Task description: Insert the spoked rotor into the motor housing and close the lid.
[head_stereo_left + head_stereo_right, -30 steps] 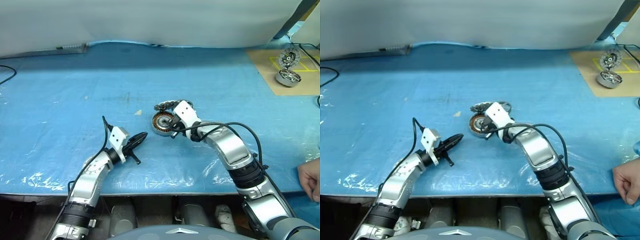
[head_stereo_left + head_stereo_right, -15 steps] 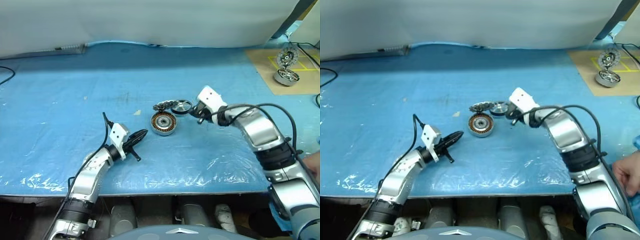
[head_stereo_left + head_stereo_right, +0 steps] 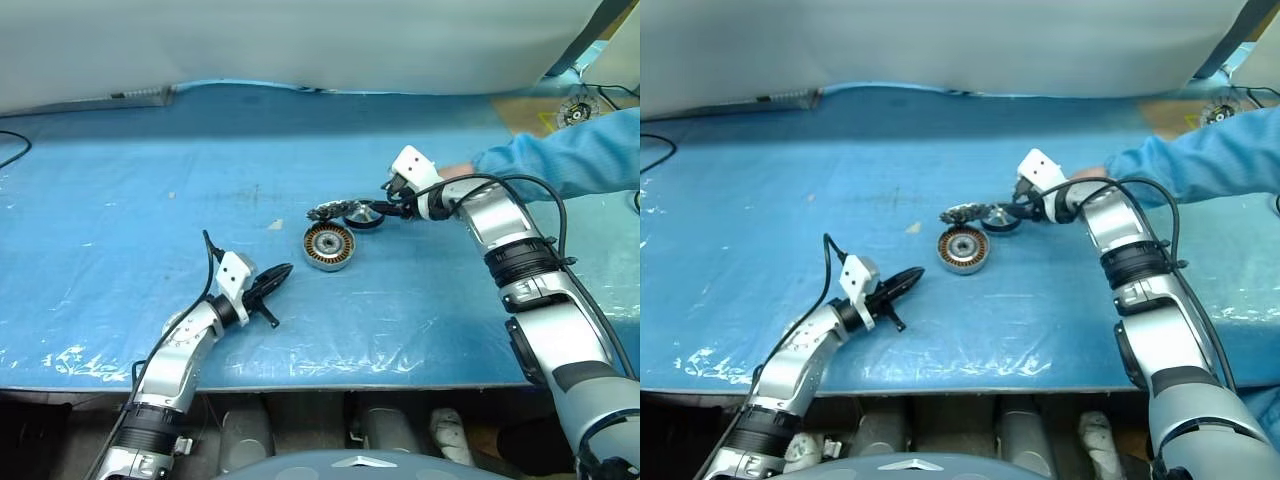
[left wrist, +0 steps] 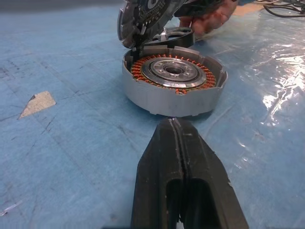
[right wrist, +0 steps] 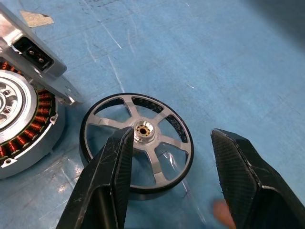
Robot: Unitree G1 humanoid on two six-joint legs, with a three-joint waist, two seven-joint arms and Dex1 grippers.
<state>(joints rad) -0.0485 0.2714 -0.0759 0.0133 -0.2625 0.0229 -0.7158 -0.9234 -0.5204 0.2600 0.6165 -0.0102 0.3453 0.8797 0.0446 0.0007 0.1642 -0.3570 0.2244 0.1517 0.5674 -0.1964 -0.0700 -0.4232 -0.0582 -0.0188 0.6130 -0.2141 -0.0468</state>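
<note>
Spoked rotor lies flat on the blue surface beside the open motor housing, right claw wide above it, left claw pressed closed.

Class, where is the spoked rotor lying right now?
The spoked rotor lies flat on the blue table cover, just behind and right of the motor housing, under the open right gripper.
</note>
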